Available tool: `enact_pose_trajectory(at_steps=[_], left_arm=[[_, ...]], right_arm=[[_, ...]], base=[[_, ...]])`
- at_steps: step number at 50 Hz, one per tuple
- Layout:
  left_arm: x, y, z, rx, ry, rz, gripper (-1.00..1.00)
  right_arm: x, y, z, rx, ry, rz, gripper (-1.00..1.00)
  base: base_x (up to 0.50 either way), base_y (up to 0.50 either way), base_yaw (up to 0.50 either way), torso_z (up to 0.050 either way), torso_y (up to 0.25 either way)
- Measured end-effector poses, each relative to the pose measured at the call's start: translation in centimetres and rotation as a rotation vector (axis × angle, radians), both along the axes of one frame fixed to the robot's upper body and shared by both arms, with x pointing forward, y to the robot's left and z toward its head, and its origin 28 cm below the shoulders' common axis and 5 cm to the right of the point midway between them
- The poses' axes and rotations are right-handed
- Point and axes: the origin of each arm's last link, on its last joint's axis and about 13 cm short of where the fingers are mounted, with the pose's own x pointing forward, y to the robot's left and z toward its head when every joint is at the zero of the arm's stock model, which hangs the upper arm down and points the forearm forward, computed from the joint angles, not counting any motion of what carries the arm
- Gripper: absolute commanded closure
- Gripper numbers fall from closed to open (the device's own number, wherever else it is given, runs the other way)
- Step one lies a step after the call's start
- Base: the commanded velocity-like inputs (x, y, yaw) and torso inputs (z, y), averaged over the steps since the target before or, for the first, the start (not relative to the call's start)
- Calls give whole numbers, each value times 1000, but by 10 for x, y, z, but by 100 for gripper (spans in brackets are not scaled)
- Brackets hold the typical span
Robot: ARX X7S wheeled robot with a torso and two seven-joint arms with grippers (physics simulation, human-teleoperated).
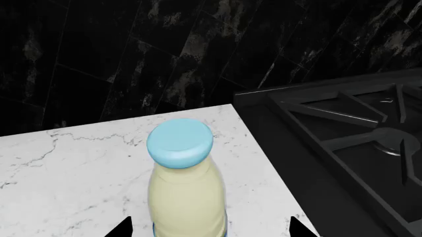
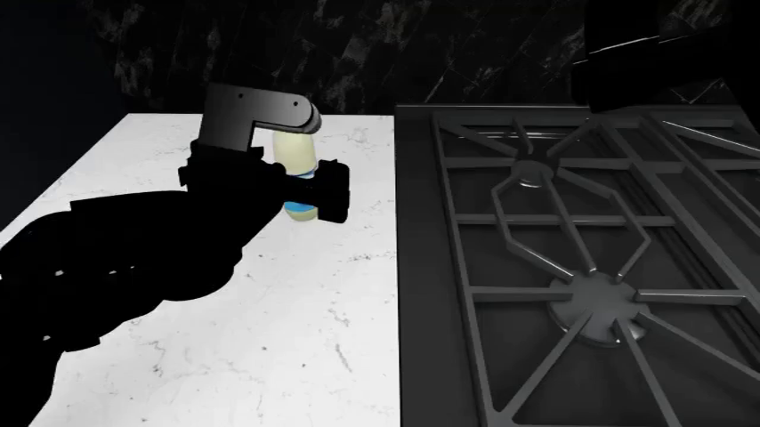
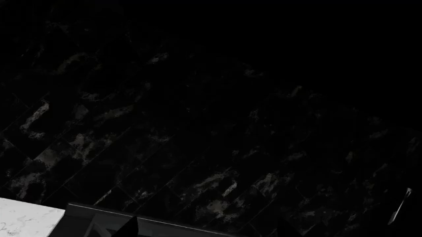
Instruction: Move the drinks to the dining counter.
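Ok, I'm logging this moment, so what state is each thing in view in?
Cream bottle: upright, blue cap on, standing on the white marble top near the stove.
Left gripper: fingertips either side of the bottle; whether it grips cannot be told.
Stove: burners unlit, grates bare.
Right gripper: only dark tips show; state unclear.

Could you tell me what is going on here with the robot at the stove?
The left end effector is at the cream bottle, its fingertips either side of the lower body. The bottle stands upright on the white marble counter beside the black stove. Whether it is gripped yet cannot be told. The right arm is off to the side, its camera facing the dark tiled wall. No other drinks are in view.
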Motion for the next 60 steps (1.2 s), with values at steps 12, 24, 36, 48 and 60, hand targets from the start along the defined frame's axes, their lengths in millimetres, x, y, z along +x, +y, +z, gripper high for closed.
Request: enact_pose_trajectory(at_steps=[12,24,36,48,60], left_arm=[[9,-2,-2,-25,-3,19,-100],[16,-1,-6,-37,1,50,-100],[22,-1,-11,-35,7,70,-100],[30,-5,-15,-29,12,70,-100],[34,-8,-17,-4,-2,62,100]], right_arm=[[1,-1,-1,2,2,1,-100],[1,-1,-2,4,3,1,-100],[1,-2,-3,6,5,2,-100],[2,-1,-4,6,5,5,-100],[2,-1,-4,8,6,5,-100]], base=[[0,0,0,0,0],[0,0,0,0,0],[0,0,0,0,0],[0,0,0,0,0],[0,0,0,0,0]])
